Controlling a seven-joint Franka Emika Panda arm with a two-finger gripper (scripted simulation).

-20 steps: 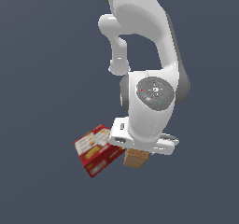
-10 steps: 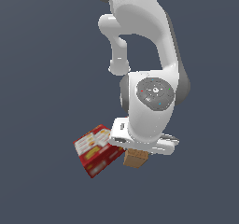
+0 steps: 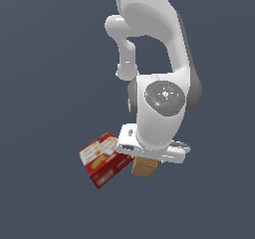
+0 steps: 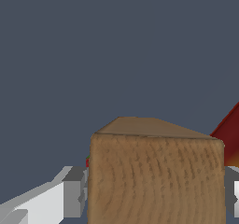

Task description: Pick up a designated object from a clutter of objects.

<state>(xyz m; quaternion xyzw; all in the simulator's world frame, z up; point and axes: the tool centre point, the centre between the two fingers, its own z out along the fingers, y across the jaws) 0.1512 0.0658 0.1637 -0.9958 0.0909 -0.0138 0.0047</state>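
Observation:
The tan-brown wooden block (image 3: pixel 143 168) stands on the dark floor right under my hand, next to the flat red printed box (image 3: pixel 102 158). In the wrist view the block (image 4: pixel 154 181) fills the space between my two fingers. My gripper (image 4: pixel 154 192) straddles it, with one grey pad (image 4: pixel 74 192) against one side and the other finger (image 4: pixel 232 190) against the opposite side. In the exterior view the gripper (image 3: pixel 145 158) is mostly hidden by the white hand. The small dark packet is out of view.
The red box's corner (image 4: pixel 231 134) shows just behind the block in the wrist view. A tiny red speck (image 4: pixel 87 162), possibly the strawberry, peeks out beside the block. The white arm (image 3: pixel 159 98) towers over the pile. The floor around is plain dark grey.
Almost nothing has moved. The hand stays low over the block; it has only risen slightly. Block and red box lie almost where they were.

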